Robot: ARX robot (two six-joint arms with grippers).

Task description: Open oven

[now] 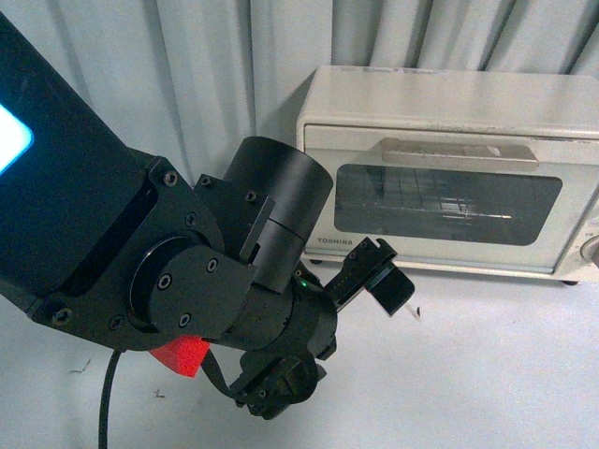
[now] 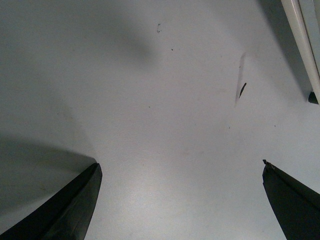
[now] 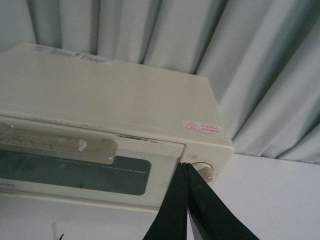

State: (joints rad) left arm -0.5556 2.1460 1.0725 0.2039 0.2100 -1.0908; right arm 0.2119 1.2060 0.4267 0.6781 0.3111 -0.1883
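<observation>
Cream-white oven [image 1: 449, 103] sits on the table [image 1: 487, 374] just ahead of the left gripper [image 2: 180, 164]. Its door is closed, with the silver handle [image 1: 459, 150] flat above the dark window [image 1: 447, 204]. The left fingers [image 2: 75, 205] are spread wide over bare tabletop and hold nothing; the oven's lower edge shows just beyond one fingertip. The right gripper [image 3: 185, 170] has its fingers pressed together and is empty. Its tips are just before the knob [image 3: 204, 170], beside the door's corner; whether they touch the oven cannot be told. A pale curtain [image 1: 187, 75] hangs behind the oven.
</observation>
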